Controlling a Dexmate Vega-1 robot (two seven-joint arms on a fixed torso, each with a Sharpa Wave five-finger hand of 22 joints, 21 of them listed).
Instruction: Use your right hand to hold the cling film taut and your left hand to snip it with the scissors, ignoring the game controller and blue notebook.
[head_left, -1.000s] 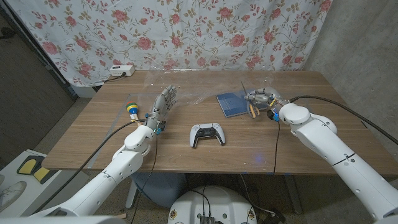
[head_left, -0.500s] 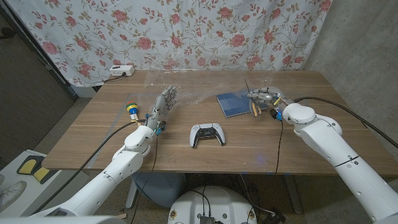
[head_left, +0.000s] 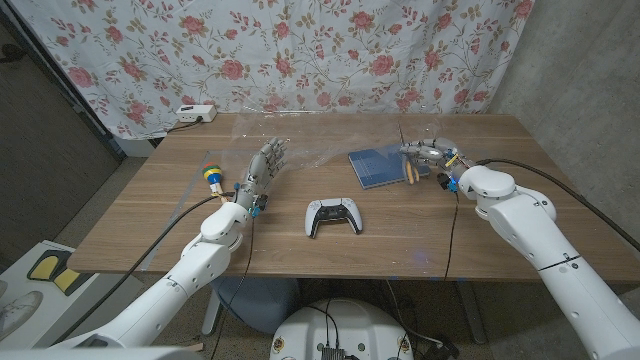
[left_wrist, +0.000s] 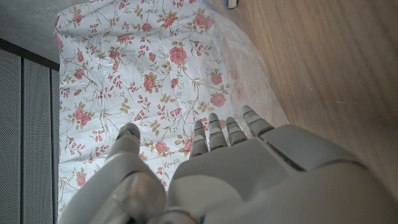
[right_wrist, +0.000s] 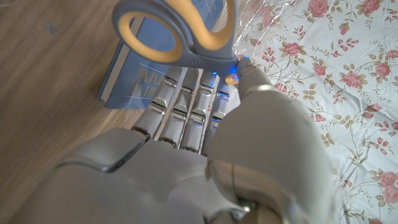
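One pair of scissors (head_left: 409, 172) — pinched in my right hand (head_left: 428, 157) beside one blue notebook (head_left: 371, 166); one controller (head_left: 333, 216) mid-table; cling film (head_left: 300, 150) near far edge. Left hand (head_left: 262, 168) — fingers apart, empty.

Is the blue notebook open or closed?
Closed. The blue notebook lies flat on the table with its cover showing, no pages visible.

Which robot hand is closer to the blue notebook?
The right robot hand. It is right beside the blue notebook, at the scissors. The left robot hand stands well off, across the table.
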